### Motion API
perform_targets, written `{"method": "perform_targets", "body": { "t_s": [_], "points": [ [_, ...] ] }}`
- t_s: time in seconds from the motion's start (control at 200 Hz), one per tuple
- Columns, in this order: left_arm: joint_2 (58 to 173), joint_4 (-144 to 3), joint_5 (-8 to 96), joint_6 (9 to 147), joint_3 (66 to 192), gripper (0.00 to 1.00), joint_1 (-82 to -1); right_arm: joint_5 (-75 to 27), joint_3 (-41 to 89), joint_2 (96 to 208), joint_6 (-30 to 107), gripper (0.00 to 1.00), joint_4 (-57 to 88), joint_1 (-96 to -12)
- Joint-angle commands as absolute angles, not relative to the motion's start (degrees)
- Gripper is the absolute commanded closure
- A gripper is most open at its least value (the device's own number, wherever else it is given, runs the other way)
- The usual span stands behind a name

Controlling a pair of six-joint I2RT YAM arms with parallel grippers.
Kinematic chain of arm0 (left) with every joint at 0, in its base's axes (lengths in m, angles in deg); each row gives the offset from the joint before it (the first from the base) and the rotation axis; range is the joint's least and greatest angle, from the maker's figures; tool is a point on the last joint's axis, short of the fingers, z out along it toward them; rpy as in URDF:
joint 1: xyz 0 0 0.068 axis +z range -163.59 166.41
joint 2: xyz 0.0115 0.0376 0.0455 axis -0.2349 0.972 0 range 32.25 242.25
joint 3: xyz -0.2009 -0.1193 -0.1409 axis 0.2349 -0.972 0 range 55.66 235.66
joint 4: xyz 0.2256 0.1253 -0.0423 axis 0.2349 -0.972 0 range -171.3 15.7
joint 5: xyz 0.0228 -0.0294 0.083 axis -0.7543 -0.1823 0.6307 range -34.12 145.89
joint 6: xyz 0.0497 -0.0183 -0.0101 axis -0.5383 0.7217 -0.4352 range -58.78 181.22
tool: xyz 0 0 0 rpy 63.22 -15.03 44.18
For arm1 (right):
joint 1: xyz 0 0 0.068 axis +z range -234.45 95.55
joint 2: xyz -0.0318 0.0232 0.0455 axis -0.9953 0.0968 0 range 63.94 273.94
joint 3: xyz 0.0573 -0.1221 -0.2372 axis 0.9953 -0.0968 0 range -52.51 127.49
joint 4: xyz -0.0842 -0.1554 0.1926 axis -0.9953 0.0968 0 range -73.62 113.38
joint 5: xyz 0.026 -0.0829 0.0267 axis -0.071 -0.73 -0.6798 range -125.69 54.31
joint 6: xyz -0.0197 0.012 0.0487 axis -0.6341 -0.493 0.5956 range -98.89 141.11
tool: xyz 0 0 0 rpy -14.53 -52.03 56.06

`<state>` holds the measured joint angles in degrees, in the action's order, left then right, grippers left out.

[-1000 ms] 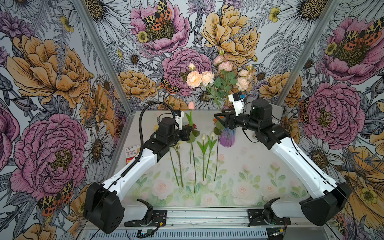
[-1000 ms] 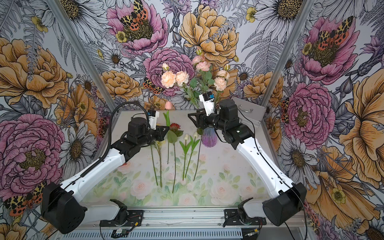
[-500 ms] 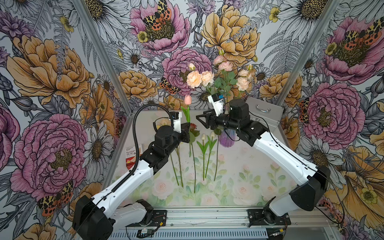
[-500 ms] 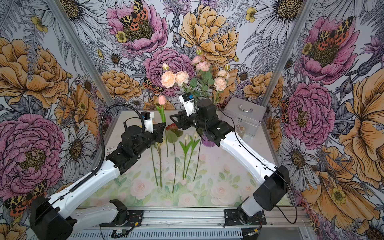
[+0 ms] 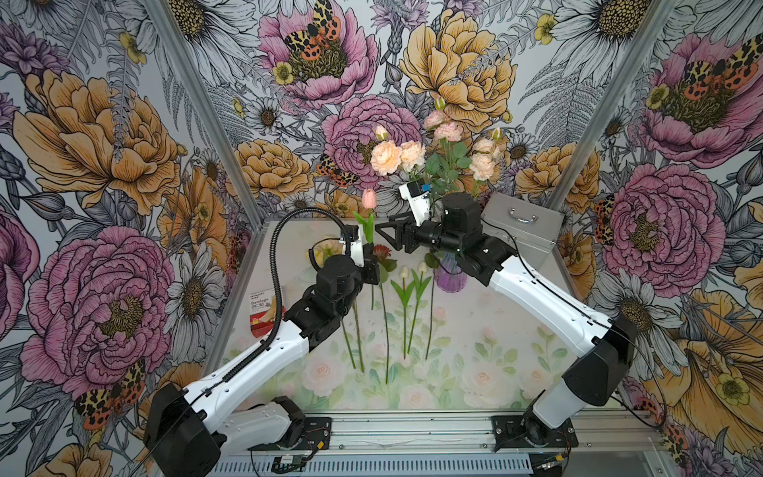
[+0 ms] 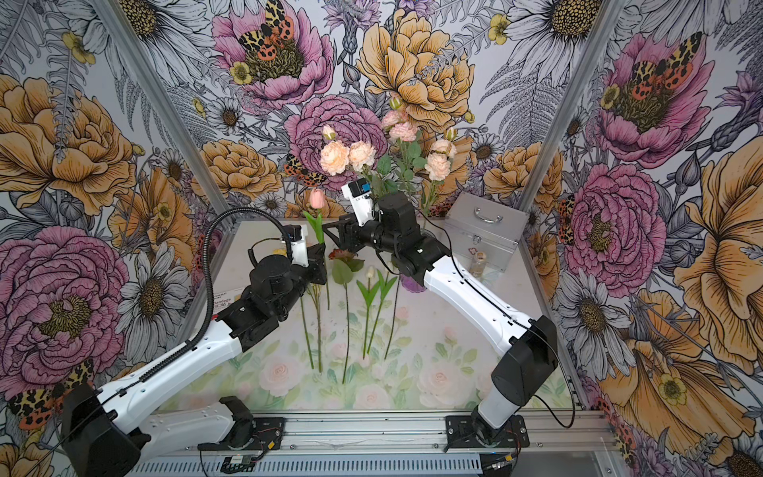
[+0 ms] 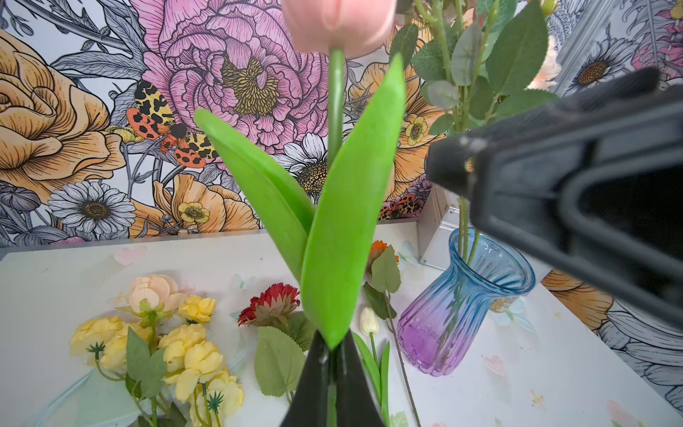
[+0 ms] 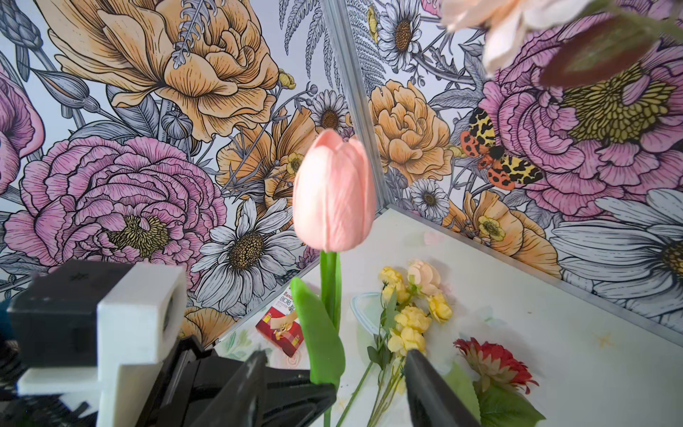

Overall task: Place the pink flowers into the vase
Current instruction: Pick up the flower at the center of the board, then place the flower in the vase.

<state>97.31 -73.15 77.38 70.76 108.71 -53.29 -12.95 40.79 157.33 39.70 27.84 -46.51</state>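
Note:
A short pink tulip (image 5: 368, 198) stands upright in the air, its stem pinched in my shut left gripper (image 5: 370, 252) (image 7: 331, 340). My right gripper (image 5: 382, 232) (image 8: 336, 356) is open, and the tulip's green leaf (image 8: 321, 332) lies a little in front of its fingertips, just above the left jaws. The tulip bud (image 8: 332, 192) rises above both grippers. The vase (image 7: 469, 295), blue at the rim and purple at the base, stands behind the right arm (image 5: 450, 277). Several pale pink blooms (image 5: 386, 157) (image 6: 334, 157) stand in it.
On the table lie yellow-bloomed stems (image 7: 184, 351), a red flower (image 7: 269, 303), white tulips (image 5: 413, 272) and bare long stems. A metal case (image 5: 520, 223) and a small jar (image 6: 479, 262) stand at the back right. A red bandage box (image 5: 262, 314) lies at the left wall.
My right gripper has swung left from the vase over to the tulip, still open. My left gripper has lifted the tulip slightly up and to the left.

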Motion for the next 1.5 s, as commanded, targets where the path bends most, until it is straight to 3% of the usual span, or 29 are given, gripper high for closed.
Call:
{"method": "perform_targets", "body": {
  "t_s": [0.0, 0.926, 1.031, 1.246, 1.496],
  "points": [
    [97.36, -72.01, 79.93, 69.72, 108.87, 1.00, -53.75, -11.48, 43.07, 158.50, 40.45, 0.39, 25.79, -46.13],
    [97.46, -70.88, 78.21, 69.57, 109.27, 1.00, -55.40, -9.77, 44.47, 162.67, 42.46, 0.40, 22.27, -45.86],
    [97.38, -70.69, 77.96, 69.55, 109.18, 1.00, -55.45, -9.29, 44.43, 162.98, 42.64, 0.48, 21.87, -45.85],
    [97.33, -70.69, 78.12, 69.69, 108.97, 1.00, -55.73, -7.99, 44.33, 163.34, 43.34, 0.79, 21.08, -45.85],
    [97.06, -70.74, 78.06, 70.07, 108.45, 1.00, -55.84, -7.31, 43.87, 163.27, 43.62, 0.94, 20.42, -45.86]
  ]
}}
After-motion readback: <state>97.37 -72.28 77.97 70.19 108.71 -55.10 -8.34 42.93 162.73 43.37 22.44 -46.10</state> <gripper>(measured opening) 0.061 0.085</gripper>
